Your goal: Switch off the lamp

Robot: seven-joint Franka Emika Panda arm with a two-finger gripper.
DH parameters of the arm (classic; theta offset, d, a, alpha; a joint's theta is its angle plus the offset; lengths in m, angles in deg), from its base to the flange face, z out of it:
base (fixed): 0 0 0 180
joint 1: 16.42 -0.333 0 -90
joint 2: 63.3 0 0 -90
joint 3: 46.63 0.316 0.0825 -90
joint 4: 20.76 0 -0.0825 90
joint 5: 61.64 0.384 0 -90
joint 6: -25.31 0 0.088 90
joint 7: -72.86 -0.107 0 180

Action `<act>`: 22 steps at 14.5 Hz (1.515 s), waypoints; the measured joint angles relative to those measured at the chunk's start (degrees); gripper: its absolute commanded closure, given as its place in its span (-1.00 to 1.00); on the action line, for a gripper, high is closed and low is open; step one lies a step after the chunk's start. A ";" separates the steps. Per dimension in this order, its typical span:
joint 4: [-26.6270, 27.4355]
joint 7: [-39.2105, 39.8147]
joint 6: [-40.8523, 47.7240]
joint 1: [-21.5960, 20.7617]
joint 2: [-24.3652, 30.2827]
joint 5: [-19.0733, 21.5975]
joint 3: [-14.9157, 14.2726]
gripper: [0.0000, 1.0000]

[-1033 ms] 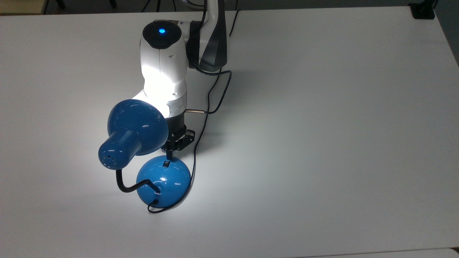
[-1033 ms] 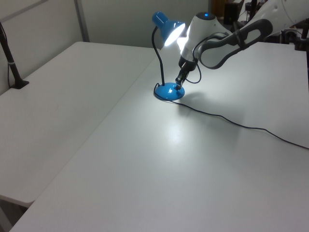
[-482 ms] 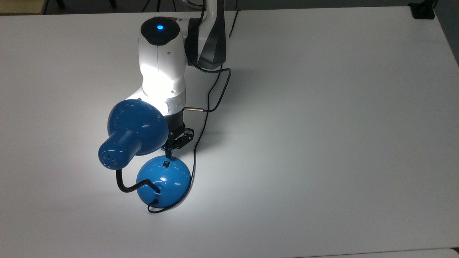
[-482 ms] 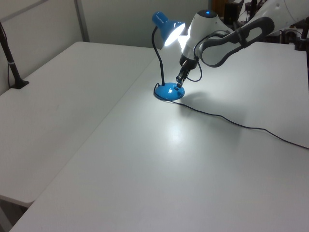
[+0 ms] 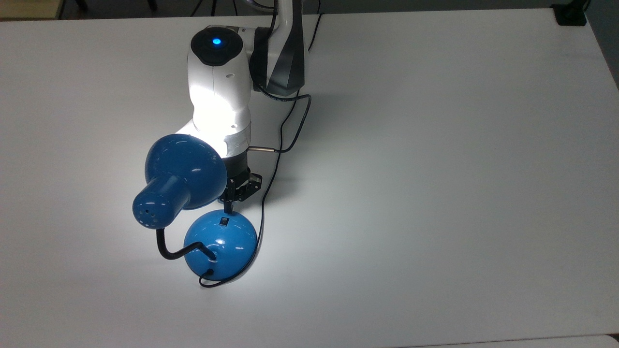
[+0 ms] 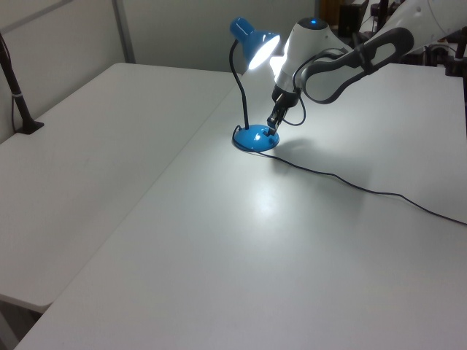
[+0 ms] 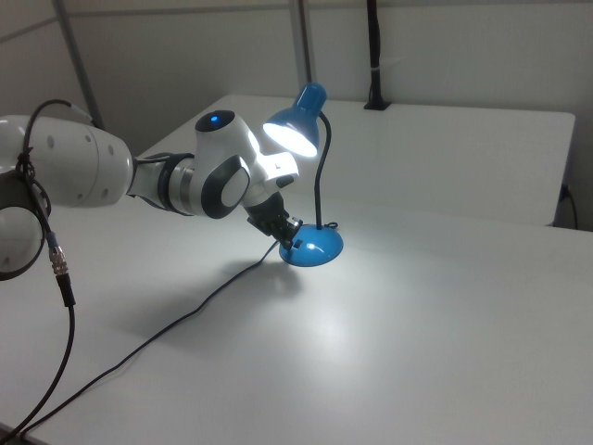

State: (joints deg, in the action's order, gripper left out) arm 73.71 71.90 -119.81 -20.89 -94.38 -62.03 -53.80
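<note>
The lamp (image 5: pixel 220 244) is lit and stands on the white surface (image 5: pixel 435 193). The pincer (image 5: pixel 227 209) points down just above the small black switch (image 5: pixel 224 222) on the blue base. Its fingers are closed together and hold nothing.

The lamp (image 5: pixel 180 183) is a glossy blue desk lamp and it is switched on: its bell-shaped shade (image 7: pixel 295 126) glows white inside and throws a bright patch below. The shade is held high on a black bent neck (image 6: pixel 238 80) that rises from a round domed blue base (image 5: pixel 220 245). A small black switch (image 5: pixel 224 222) sits on the dome; its position is probably too small to read. A black cord (image 6: pixel 350 182) leaves the base.
</note>
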 measured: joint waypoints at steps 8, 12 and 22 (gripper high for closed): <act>-0.63 -0.34 -0.70 0.13 -1.17 0.62 0.00 1.00; -0.68 -0.35 -3.29 0.30 -1.24 1.64 0.00 1.00; -0.60 -0.36 -3.32 0.36 -1.85 1.73 0.00 1.00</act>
State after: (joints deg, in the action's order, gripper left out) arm 73.11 71.55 -123.14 -20.53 -96.23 -60.29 -53.80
